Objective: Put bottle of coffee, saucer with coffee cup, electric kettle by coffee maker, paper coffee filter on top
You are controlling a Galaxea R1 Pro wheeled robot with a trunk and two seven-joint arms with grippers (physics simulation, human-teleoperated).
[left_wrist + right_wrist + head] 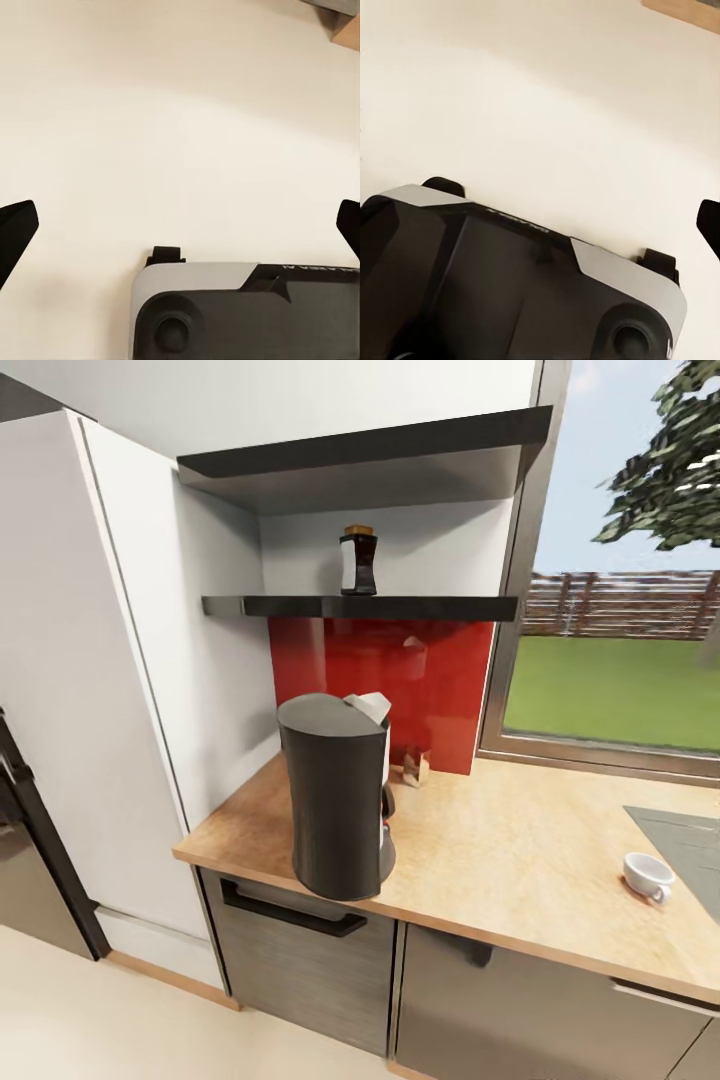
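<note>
The coffee maker (336, 800) stands upright near the front left corner of the wooden tabletop (520, 860), dark and rounded with a grey spout at its top. Above it, the bottle of coffee (358, 561) stands upright on the lower black shelf (440, 607), in front of the white wall and above a red back panel (440, 680). A small brown item (415, 768) sits on the tabletop at the foot of the red panel; it is too small to identify. The white coffee cup (648, 876) rests well apart to the right, just beside a grey inset (690, 840) in the tabletop. A window (620, 650) looks onto grass and a fence. In the left wrist view the left tool (180, 225) hangs over the pale floor (180, 112) with its fingertips (16, 225) spread wide, above the robot's base (247, 311). In the right wrist view only one dark fingertip (709, 221) of the right tool is visible over the floor, so I cannot tell its state.
</note>
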